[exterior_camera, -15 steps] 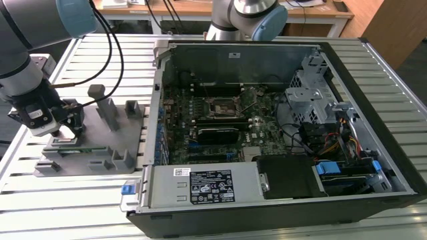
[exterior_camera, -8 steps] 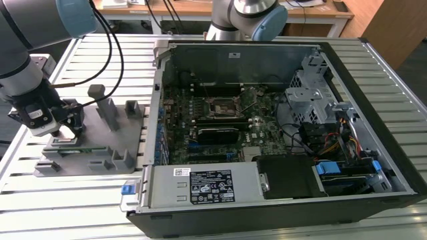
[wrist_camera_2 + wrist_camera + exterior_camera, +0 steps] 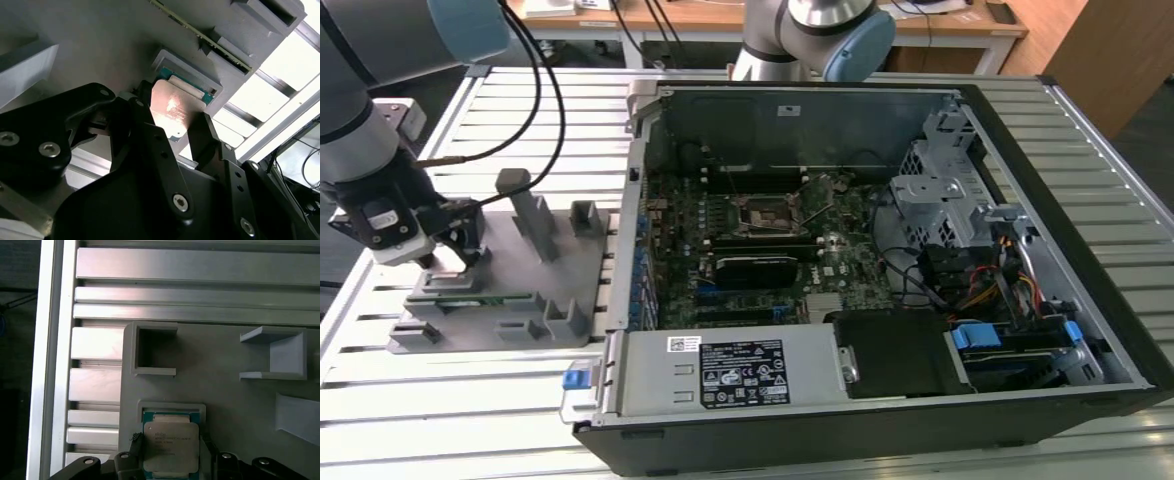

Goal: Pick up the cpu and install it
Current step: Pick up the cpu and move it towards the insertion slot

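The cpu [image 3: 171, 442], a square chip with a silver top and a thin green edge, lies in a shallow pocket of the grey plastic fixture [image 3: 520, 300] at the exterior view's left. My gripper [image 3: 447, 262] is down over that pocket. In both wrist views its black fingers [image 3: 136, 447] press against two opposite edges of the cpu [image 3: 172, 107], so the gripper [image 3: 172, 125] is shut on it. The chip still rests level in the pocket. The empty square socket [image 3: 767, 213] sits in the middle of the motherboard inside the open computer case [image 3: 1067, 200].
The fixture carries upright posts [image 3: 534, 215] and open brackets [image 3: 277, 355] close around the pocket. It stands on a slatted aluminium table [image 3: 467, 400]. A second robot arm [image 3: 814, 40] stands behind the case. Cables [image 3: 540, 90] hang over the fixture.
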Tool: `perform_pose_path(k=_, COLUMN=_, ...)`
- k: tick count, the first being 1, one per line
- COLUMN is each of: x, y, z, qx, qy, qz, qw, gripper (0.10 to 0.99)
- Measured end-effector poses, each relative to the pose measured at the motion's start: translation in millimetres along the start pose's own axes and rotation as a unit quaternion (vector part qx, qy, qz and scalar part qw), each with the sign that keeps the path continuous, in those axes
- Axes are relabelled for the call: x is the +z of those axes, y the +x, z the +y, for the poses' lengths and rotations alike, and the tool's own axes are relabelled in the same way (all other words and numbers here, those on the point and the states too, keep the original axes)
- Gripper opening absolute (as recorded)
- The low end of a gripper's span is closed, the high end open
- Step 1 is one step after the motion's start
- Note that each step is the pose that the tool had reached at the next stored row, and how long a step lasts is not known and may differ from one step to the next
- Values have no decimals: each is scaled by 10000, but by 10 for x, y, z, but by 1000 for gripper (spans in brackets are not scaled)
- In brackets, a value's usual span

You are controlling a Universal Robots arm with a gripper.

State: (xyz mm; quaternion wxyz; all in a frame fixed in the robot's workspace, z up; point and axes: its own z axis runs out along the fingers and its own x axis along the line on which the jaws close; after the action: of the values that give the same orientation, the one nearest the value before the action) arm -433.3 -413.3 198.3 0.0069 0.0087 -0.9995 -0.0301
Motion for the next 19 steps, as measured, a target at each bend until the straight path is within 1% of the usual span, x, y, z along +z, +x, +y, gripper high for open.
perform_pose_path(k=8, x=-212, y=3, z=13, qx=0, qy=0, qz=0, qw=10000, gripper=533)
perform_pose_path(k=15, x=-379, y=5, z=23, qx=0, qy=-1, qz=0, qw=10000, gripper=533)
perform_pose_path(k=17, x=-421, y=5, z=26, qx=0, qy=-1, qz=-1, qw=10000, gripper=533)
perform_pose_path(k=19, x=-429, y=5, z=26, qx=0, qy=-2, qz=-2, qw=10000, gripper=533)
